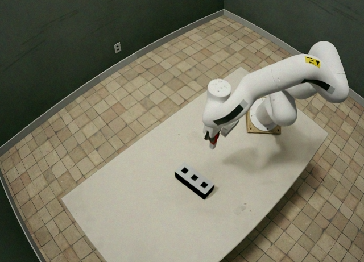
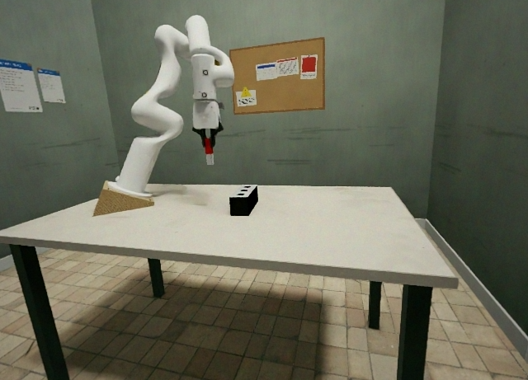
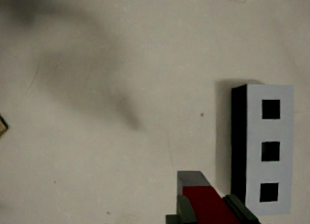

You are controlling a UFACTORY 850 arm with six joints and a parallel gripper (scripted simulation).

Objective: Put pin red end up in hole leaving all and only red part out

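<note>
The pin [image 1: 215,142] [image 2: 209,149] [image 3: 205,201] is held upright, its red part up and its light grey part down. My gripper [image 2: 208,143] [image 3: 203,217] is shut on the red part, high above the table. The block [image 1: 194,180] [image 2: 243,204] [image 3: 285,132] stands on the table, with a light grey top, black sides and three square holes in a row. In the wrist view it lies to the right of the pin. All three holes look dark and empty; their depths cannot be seen.
The table [image 1: 132,194] [image 2: 319,227] carries the block and the arm's base on a brown wedge-shaped mount [image 1: 262,132] [image 2: 121,202]. A corner of the mount shows at the left edge of the wrist view. A notice board [image 2: 277,91] hangs on the wall behind.
</note>
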